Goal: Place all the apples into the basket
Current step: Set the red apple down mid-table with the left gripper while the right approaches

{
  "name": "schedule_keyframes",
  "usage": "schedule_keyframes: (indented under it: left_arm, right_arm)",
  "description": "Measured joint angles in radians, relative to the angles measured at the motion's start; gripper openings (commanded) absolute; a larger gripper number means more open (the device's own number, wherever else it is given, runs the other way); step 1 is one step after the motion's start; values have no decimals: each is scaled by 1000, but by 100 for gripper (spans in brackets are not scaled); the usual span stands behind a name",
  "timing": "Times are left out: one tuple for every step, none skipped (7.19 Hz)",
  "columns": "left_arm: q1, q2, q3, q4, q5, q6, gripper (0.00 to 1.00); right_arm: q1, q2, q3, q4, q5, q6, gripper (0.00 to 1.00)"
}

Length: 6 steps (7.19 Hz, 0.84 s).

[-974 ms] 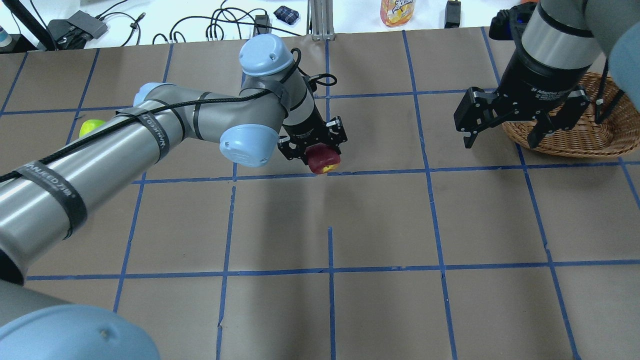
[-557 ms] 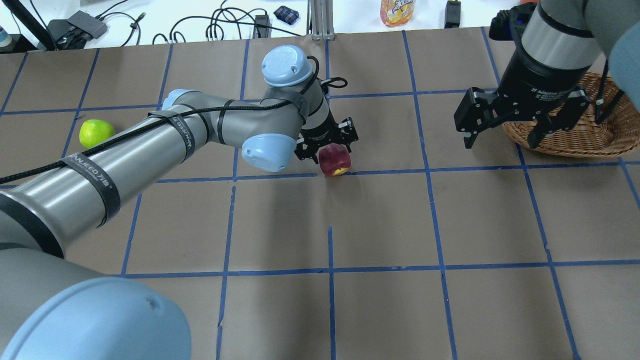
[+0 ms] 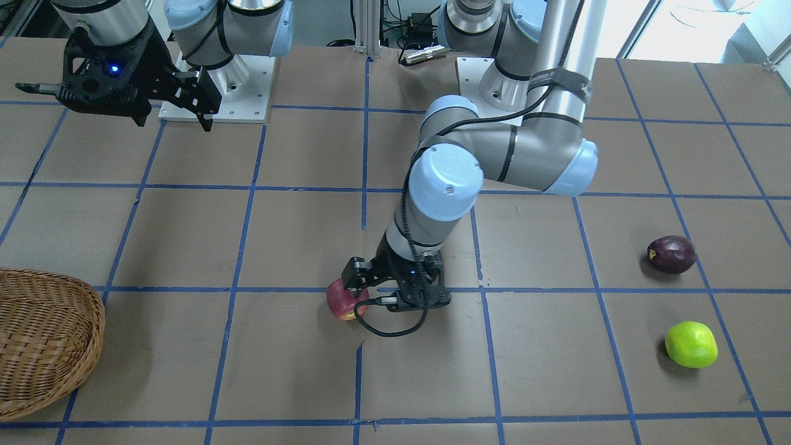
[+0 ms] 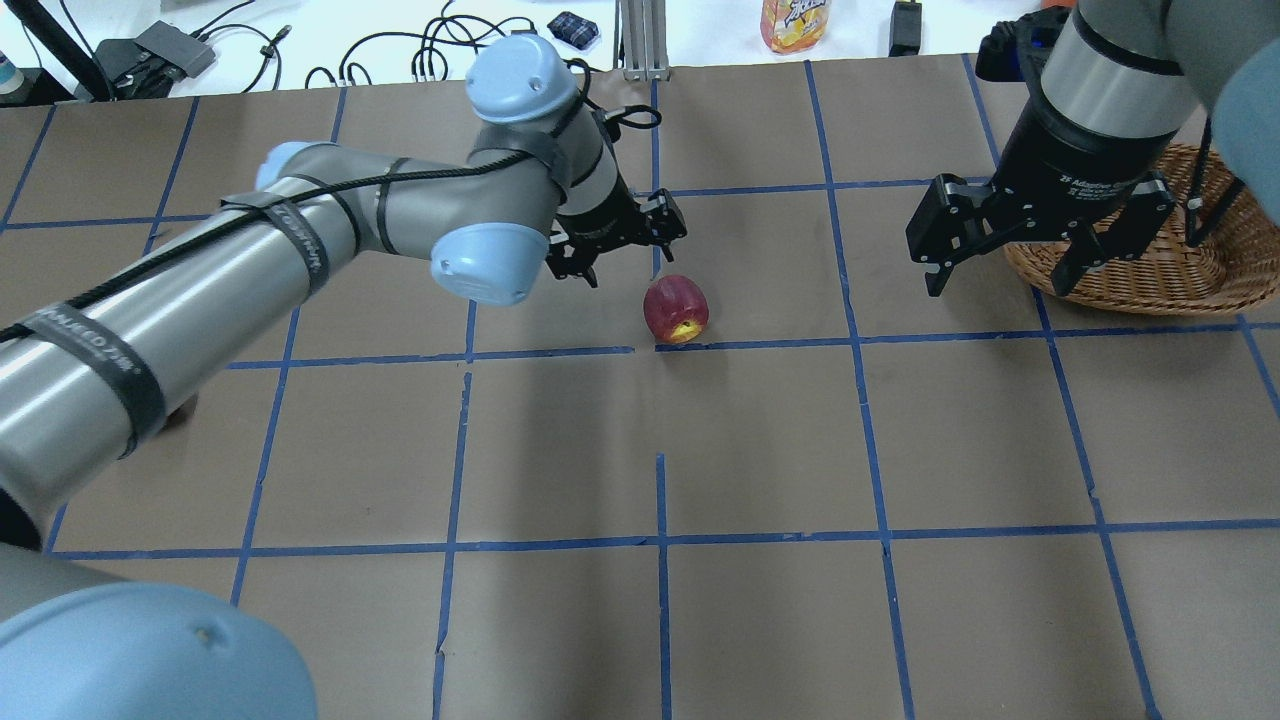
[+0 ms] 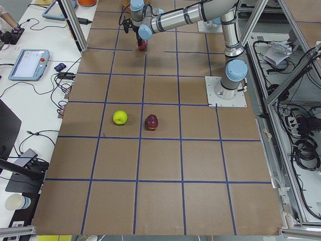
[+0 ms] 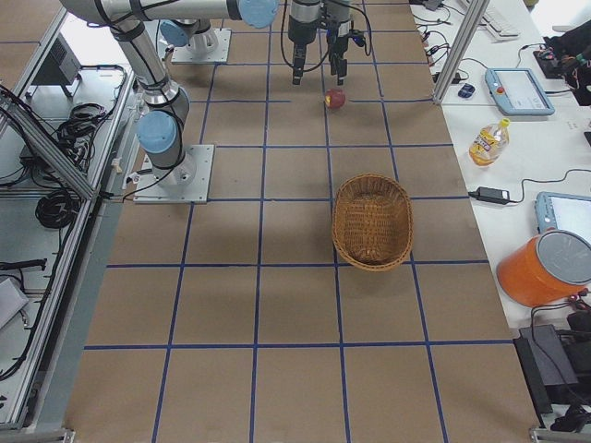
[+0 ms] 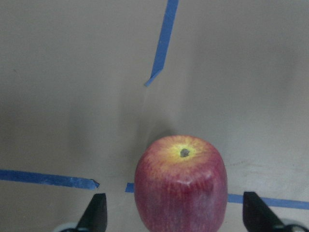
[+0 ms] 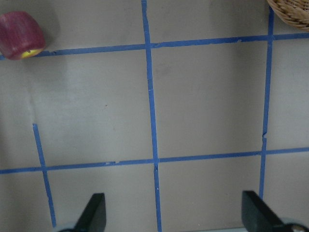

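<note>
The red apple (image 4: 676, 310) with a yellowish patch lies on the brown table near the middle; it also shows in the front view (image 3: 342, 301) and the left wrist view (image 7: 181, 186). My left gripper (image 4: 625, 255) is open and empty, just behind the apple, apart from it. The dark purple apple (image 3: 672, 254) and the lime green apple (image 3: 691, 344) lie on my left side, hidden by my left arm in the overhead view. My right gripper (image 4: 1000, 285) is open and empty, above the table beside the wicker basket (image 4: 1150, 270), which shows no apples inside.
Blue tape lines divide the brown table into squares. A juice bottle (image 4: 795, 22), cables and small devices lie past the far edge. An orange bucket (image 6: 545, 268) and tablets stand on the side bench.
My left gripper has let go of the red apple and drawn back from it. The apple now lies free on the table. The right arm has not moved.
</note>
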Motion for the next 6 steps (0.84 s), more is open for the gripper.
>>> schedule_keyframes:
  left_arm:
    - [81,52,4,-105,17,143,100]
    - [173,101,1,-204,82,300,100]
    - [279,138,-7,-288,179,428,100]
    - [397,157,-13,-343,249,517,100]
    - [525,159,-16,-368,279,635,100]
    - [643,149,-21,-377,290,779,100]
  right_arm:
    - [4,35,-7,-71,5,4,100]
    - [22,88,-14,-154,7,7,100]
    - [63,159,-17,-248,7,24,100]
    - [124,241,-22,-368,7,65,100]
    - [185,328,-36,-477,7,110,100]
    - [232,412,-65,-546,7,150,100]
